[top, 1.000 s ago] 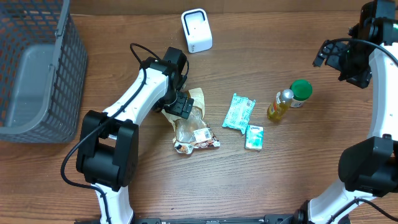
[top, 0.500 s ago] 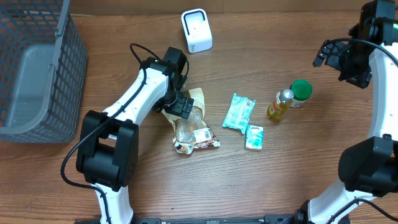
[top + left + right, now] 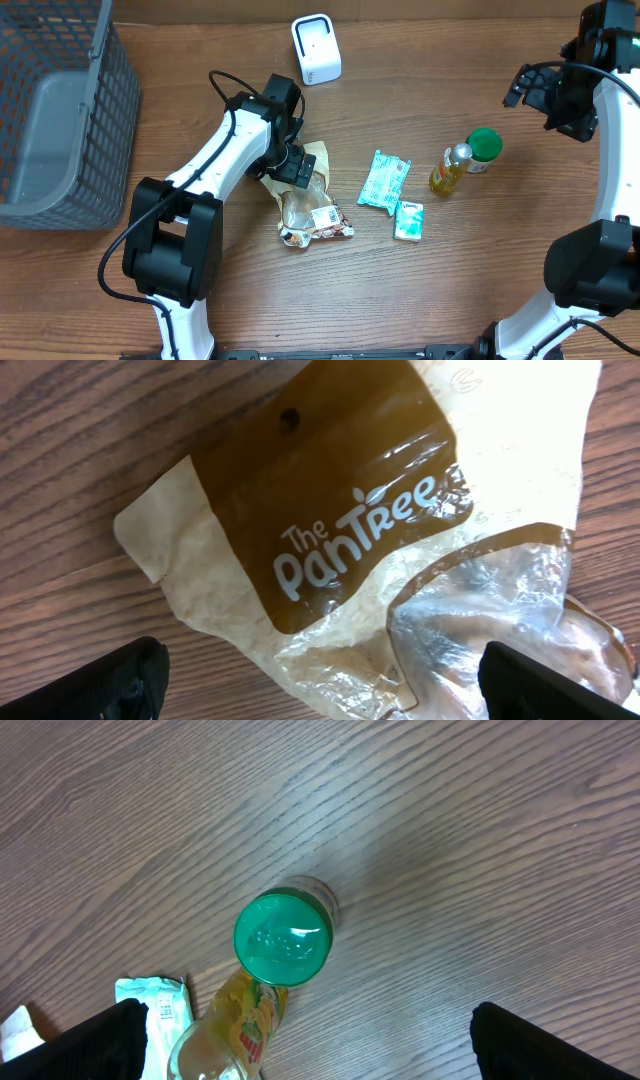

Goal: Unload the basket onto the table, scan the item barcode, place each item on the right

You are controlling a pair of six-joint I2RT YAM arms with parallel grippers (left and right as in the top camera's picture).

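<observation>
The snack bag point(image 3: 312, 208) lies flat on the table point(image 3: 480, 290) nearest you, clear end toward you and brown header away. A white label point(image 3: 324, 215) shows on the clear end, and it carries the barcode. Your left gripper point(image 3: 295, 170) hangs right over the header end, jaws spread wide with nothing between them. In the wrist view its fingertips point(image 3: 110, 685) straddle the printed panel, which reads as a line-up for a pinch on the stiffer header rather than the slack film. The pick looks not yet made, so I take this bag as the item you mean to scan.

Beside it to the right lie a large teal packet point(image 3: 385, 178) and a small teal packet point(image 3: 408, 220), flat and apart from the bag, probably waiting their turn. Further right, a yellow bottle point(image 3: 448, 172) stands close against an upright green-lidded jar point(image 3: 484, 145). Your right gripper point(image 3: 565, 105) sits beyond them, jaws apart and empty, likely parked out of the left arm's way.

Farthest off, the white scanner point(image 3: 316, 48) stands well apart from the bag, so you would have to carry the bag there and turn its code toward it. The grey basket point(image 3: 105, 90) sits at the far corner on the left arm's side, likely for scanned goods.
</observation>
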